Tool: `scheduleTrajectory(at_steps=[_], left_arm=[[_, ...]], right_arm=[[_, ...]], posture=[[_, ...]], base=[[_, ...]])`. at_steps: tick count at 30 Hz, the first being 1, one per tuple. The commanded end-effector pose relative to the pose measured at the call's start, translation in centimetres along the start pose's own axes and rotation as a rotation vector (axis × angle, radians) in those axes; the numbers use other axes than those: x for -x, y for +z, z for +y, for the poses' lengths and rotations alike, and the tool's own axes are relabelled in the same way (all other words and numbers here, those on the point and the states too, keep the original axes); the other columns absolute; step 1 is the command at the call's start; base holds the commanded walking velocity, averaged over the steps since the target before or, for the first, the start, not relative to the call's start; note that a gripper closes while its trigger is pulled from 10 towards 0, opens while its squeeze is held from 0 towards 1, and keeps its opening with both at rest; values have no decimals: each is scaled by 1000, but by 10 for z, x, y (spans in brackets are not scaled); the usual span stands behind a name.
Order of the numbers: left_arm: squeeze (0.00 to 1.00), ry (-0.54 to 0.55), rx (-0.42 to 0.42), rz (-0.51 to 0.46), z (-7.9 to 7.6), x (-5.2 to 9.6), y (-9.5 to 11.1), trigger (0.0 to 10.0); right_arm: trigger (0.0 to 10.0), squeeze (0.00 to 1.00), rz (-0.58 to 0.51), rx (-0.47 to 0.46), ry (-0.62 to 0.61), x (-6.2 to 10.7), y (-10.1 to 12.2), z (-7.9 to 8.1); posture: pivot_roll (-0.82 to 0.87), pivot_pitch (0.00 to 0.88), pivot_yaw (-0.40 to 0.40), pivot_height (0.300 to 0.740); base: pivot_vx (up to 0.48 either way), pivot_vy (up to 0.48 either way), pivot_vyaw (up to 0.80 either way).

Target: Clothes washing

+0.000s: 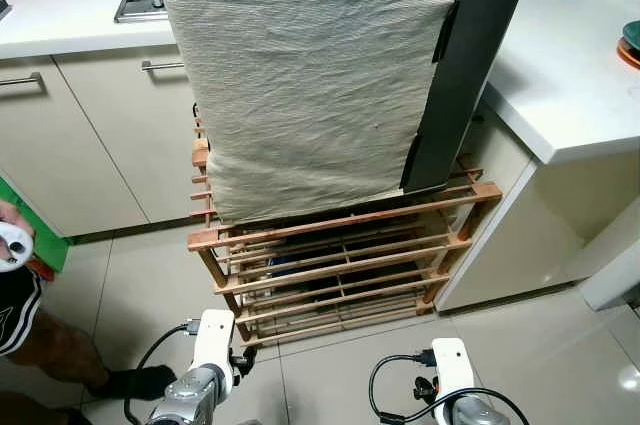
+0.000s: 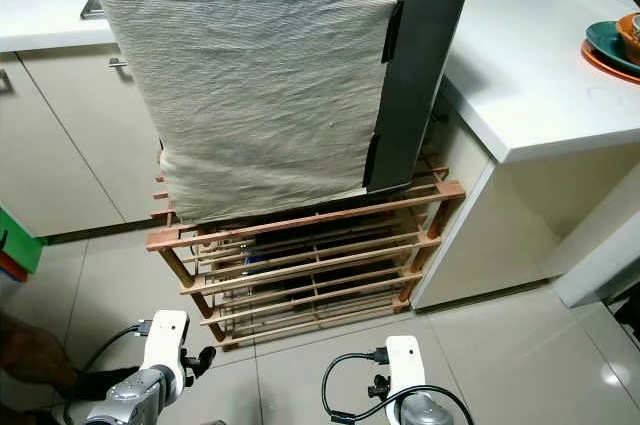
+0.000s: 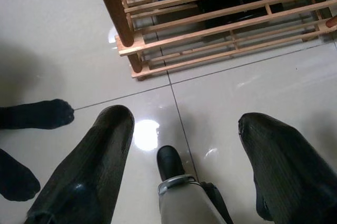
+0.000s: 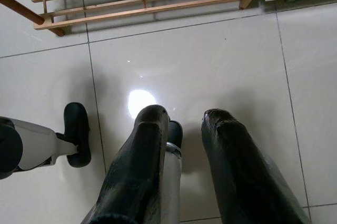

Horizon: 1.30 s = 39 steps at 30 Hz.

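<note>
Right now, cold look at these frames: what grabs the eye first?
A big pale striped cloth draped over a tall unit, hanging down the front, with a dark side panel exposed on the robot's right. Under it stands a slatted wooden rack on the glossy tiled floor, tucked between white kitchen counters. The left gripper and right gripper hang low over the tiles, both open, holding nothing.

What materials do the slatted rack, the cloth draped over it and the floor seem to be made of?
Slatted rack: probably unpainted wood, light brown with visible grain and round dowel rails.
Cloth: a thin woven fabric, perhaps cotton or linen, pale grey-beige, finely ribbed and creased.
Floor: likely glazed ceramic tile, glossy, reflecting a light, with grout lines.
</note>
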<state>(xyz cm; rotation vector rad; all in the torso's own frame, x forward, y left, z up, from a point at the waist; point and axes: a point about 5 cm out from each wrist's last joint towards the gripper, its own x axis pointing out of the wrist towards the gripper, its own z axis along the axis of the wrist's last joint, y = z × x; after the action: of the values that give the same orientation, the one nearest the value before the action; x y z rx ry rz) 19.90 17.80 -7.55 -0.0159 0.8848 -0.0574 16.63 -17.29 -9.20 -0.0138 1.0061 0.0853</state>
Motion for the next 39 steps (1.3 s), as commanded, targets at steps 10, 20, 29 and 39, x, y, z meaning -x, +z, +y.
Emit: scheduleTrajectory(at_steps=[10,20,29,39], left_arm=[[0,-41,-340,185,-9,-4,2,10000],[0,-18,-352,177,-11,-4,-2,10000],[0,-36,-378,178,-10,-3,-3,10000],[0,-76,-387,224,-21,-3,-11,10000]], right_arm=[[10000,0,39,-311,-182,2,-12,-6],[10000,0,30,-265,-142,2,-10,-8],[10000,0,28,-298,-172,5,-20,-12],[10000,0,109,-207,-169,8,-33,-16]], posture=[[-98,0,78,740],[-107,0,56,740],[-143,0,68,740],[-106,0,34,740]], base=[[0,0,0],[0,0,0],[0,0,0],[0,0,0]])
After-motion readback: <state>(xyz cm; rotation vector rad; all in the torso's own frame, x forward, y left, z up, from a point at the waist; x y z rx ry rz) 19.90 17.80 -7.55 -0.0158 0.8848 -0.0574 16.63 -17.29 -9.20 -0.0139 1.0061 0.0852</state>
